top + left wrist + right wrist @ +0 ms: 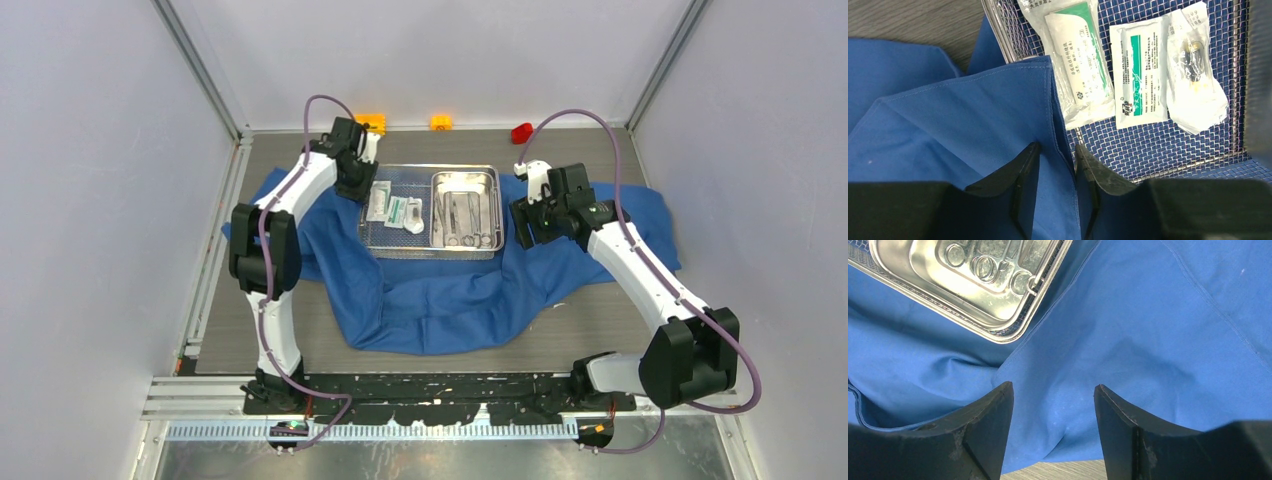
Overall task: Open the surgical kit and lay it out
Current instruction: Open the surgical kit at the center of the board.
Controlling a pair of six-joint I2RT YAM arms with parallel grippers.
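wrap is open: blue cloth [440, 300] is spread across the middle of the table [600, 330], and the wire-mesh basket [430, 253] sits uncovered on it, nearer the far edge, about mid-width

contents not laid out yet, all inside the basket:
- three white packets [395, 208] in its left half, side by side on the mesh
- steel tray [434, 210] in its right half, with scissors/forceps [462, 215] lying in it

left gripper [1057, 150] is at the basket's left side, jaws partly apart. A hemmed flap of the cloth runs up between the fingers and laps over the basket rim there. The gap looks wider than the fabric, so I read it as not pinched

right gripper [1053, 390] is just off the basket's right side, well above the cloth, jaws wide, nothing between them

my read on what's left:
- pull that left flap clear of the basket rim
- flatten the cloth, which is wrinkled and bunched along the near edge and at both sides
- lift out tray, instruments and packets and set them on the cloth

roughly the unwrap half is done and the layout half hasn't started
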